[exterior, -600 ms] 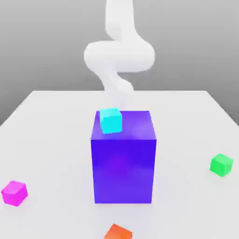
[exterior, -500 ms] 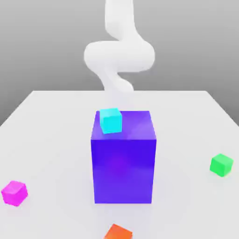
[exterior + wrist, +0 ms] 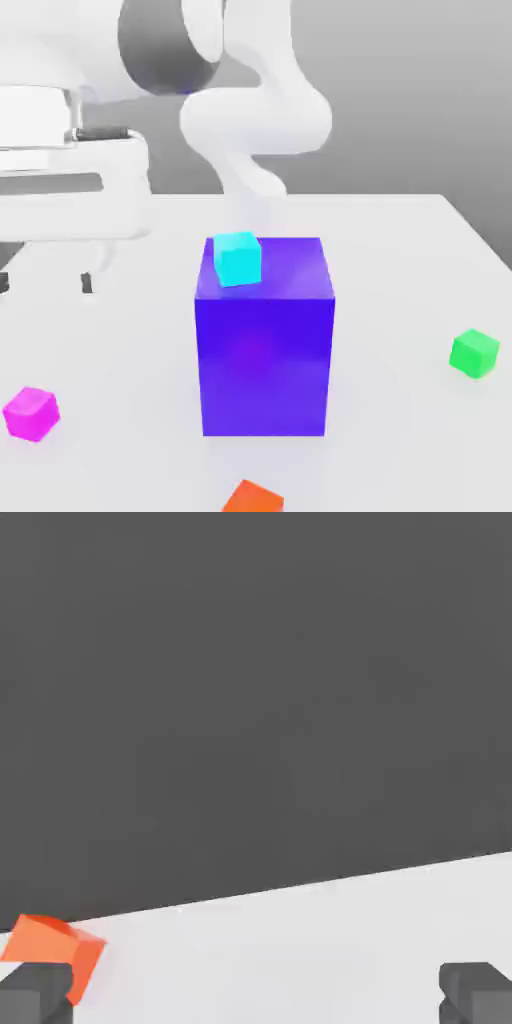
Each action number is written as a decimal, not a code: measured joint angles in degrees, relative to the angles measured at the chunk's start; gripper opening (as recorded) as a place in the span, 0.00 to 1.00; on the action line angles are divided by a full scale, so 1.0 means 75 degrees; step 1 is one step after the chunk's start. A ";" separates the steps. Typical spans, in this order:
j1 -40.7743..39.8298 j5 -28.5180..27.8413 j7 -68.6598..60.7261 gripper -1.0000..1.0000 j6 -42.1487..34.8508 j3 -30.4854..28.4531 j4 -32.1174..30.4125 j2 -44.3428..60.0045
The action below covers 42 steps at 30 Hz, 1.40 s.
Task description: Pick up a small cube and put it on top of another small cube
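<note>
We see white table, grey backdrop | arm looms at exterior view's left above magenta cube | gripper fingers spread wide, empty

The exterior view stands off the arm, raised a little and looking down across the white table toward the arm's base at the far edge, against a grey backdrop. A big blue-purple block sits mid-frame, close to the camera, and the arm's white hand looms large at the exterior view's left. The hand view rides on the hand, well above the tabletop, facing down over its edge toward the dark floor, two dark fingertips at its corners. Both views share the table and the orange cube.
</note>
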 joint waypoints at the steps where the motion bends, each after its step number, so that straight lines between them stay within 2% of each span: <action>1: -0.0142 0.0114 -0.0187 0.50 0.0100 -0.0058 -0.0043 0.0282; 9: -0.1123 0.0560 -0.1322 0.50 0.0999 -0.0264 -0.0384 0.2423; 13: -0.1807 0.1385 -0.2016 0.50 0.1730 0.0476 -0.0167 0.3511; 14: -0.2012 0.1595 -0.2177 0.00 0.1921 0.0722 -0.0100 0.3773; 21: -0.2059 0.1636 -0.2208 0.00 0.1953 0.0777 -0.0084 0.3833; 25: -0.1508 0.0780 -0.1566 0.00 0.1314 0.0047 -0.0336 0.2914; 27: -0.1215 0.0417 -0.1289 0.00 0.0954 -0.0033 -0.0283 0.2629; 42: 0.2193 -0.0591 -0.0011 0.00 0.0646 0.2724 -0.1287 0.1257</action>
